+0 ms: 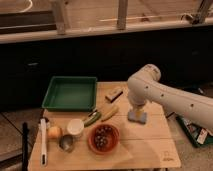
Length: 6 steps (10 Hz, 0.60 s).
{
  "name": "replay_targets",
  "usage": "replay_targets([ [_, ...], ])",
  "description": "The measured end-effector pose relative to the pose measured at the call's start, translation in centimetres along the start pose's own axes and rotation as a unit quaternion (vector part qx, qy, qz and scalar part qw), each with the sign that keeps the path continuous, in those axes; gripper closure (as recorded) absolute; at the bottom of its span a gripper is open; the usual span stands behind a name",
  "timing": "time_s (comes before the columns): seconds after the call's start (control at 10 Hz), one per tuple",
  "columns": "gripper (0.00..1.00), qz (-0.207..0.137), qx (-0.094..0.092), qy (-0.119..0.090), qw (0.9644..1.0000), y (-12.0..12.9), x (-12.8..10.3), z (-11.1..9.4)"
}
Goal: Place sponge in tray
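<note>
The blue-lavender sponge [137, 117] lies flat on the wooden table, right of centre. My gripper [136, 109] hangs from the white arm that reaches in from the right, and it points down right over the sponge, well above its top. The green tray [52, 95] stands at the table's back left, apart from the sponge, with nothing visible inside it.
An orange bowl [104, 138], a white cup [75, 127], a metal cup [66, 143] and a yellowish fruit [54, 132] stand at the front. A yellow piece [109, 113] and a green piece [92, 118] lie between tray and sponge. A small block [114, 93] lies behind. A cluttered bin [195, 131] sits off the table, right.
</note>
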Motion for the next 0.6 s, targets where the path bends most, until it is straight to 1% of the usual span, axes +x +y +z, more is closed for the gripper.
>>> replay_targets([
  [0.1, 0.29, -0.001, 0.003, 0.001, 1.0, -0.3, 0.1, 0.0],
  [0.2, 0.4, -0.003, 0.005, 0.003, 1.0, -0.9, -0.5, -0.5],
  [0.4, 0.55, -0.009, 0.007, 0.002, 0.9999, -1.9, -2.3, -1.3],
  [0.5, 0.58, -0.012, 0.007, 0.001, 0.9999, -2.1, -2.8, -1.3],
  [0.6, 0.53, -0.017, 0.009, 0.0, 0.9998, -2.3, -2.5, -1.3],
])
